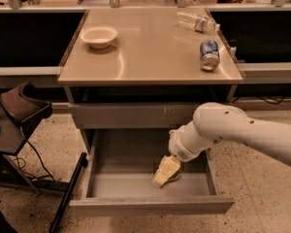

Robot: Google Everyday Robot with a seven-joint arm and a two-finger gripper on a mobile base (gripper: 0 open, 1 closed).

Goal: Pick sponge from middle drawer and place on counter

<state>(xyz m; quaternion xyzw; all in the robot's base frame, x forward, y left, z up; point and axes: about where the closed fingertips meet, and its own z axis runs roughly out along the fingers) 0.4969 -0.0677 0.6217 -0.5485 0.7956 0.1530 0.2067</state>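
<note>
The middle drawer point(150, 205) is pulled open below the counter point(145, 57). My white arm reaches down into it from the right. My cream-coloured gripper point(166, 171) is low inside the drawer, right of centre, close to the drawer floor. The sponge is almost wholly hidden under the gripper. Only a dark sliver point(175, 176) shows at the gripper's lower right side. I cannot tell whether the gripper touches it.
On the counter stand a white bowl point(99, 35) at back left, a soda can point(209, 55) at right and a plastic bottle point(196, 22) lying at back right. A scratched grey drawer front point(131, 114) is closed above. A dark chair point(19, 110) and black pole point(65, 193) stand to the left.
</note>
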